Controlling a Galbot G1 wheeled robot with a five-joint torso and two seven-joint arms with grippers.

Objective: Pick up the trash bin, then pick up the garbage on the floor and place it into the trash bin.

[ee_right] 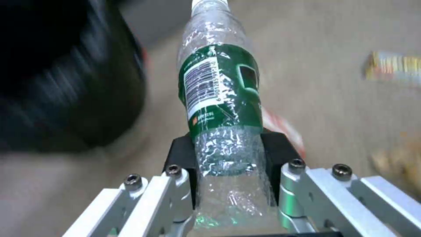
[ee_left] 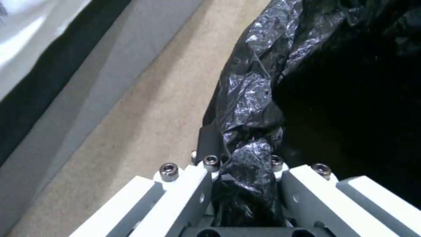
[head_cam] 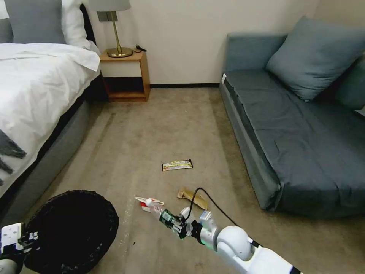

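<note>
**Bottle gripped, bin held**

R pincer [ee_right: 228, 154] clamped tight on 1 crushed bottle [ee_right: 219, 98], low over floor, near the bin. L pincer [ee_left: 245, 171] pinched on bag-lined rim of 1 trash bin [head_cam: 72, 228], beside bed [head_cam: 34, 91]. On carpet: 1 carton [head_cam: 146, 203], 1 paper bag [head_cam: 192, 198], 1 snack wrapper [head_cam: 177, 164] farther off.

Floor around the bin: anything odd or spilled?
Three litter pieces lie loose on the carpet: a snack wrapper, a brown paper bag and a red-white carton. Nothing looks spilled. The bottle is in the right pincer.
</note>
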